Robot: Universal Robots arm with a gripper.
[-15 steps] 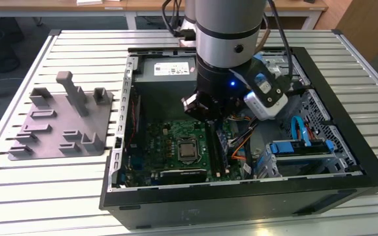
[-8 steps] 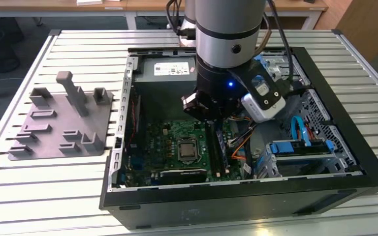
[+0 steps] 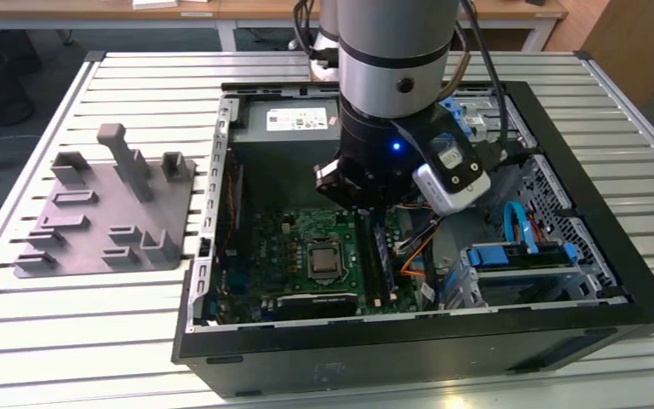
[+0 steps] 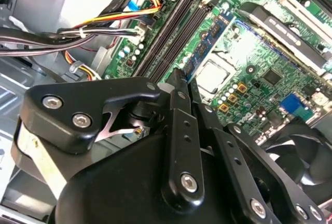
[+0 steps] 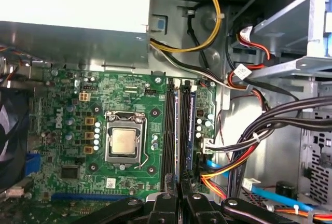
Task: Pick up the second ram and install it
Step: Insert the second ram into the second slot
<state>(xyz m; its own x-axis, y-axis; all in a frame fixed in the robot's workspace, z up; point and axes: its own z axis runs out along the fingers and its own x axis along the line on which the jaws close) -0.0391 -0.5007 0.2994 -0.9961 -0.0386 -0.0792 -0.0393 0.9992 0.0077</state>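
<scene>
Second ram (image 5: 186, 130) is standing edge-down among the black motherboard slots (image 5: 169, 130), reaching out straight ahead of the pincer (image 5: 179, 197), which is seemingly clamping its near end. Seating it well is calling for holding it upright and pressing evenly.

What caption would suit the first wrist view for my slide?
End effector above the motherboard, lined up with a blue-green ram stick at the memory slots beside the processor.

The plastic holder (image 3: 100, 226) lies on the slatted table (image 3: 77, 341) at the exterior view's left of the computer case (image 3: 418, 349).
</scene>
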